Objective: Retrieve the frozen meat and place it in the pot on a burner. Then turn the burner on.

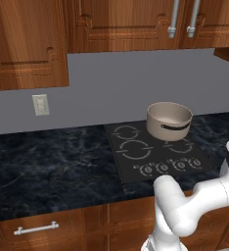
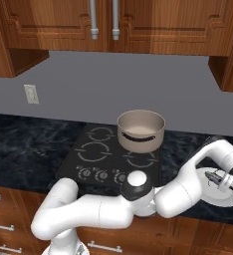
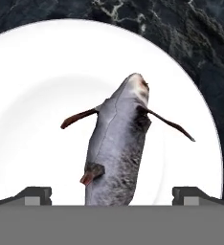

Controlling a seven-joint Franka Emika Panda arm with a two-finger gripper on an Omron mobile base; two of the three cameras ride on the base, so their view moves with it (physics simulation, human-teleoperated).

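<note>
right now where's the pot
The pot sits on the cooktop's far right burner, by the grey wall; in the left base view it stands right of centre.

Dark marbled countertop (image 1: 48, 166), plain grey backsplash wall (image 1: 136, 83) with a white outlet (image 1: 40, 104), reddish wood cabinets (image 2: 158, 25) above and drawers (image 1: 43, 228) below.

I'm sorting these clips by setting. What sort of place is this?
A home kitchen, rendered rather than real. A black cooktop with ring burners and knobs sits in a dark marble counter, a cream pot stands on it, and wooden cabinets hang above.
</note>
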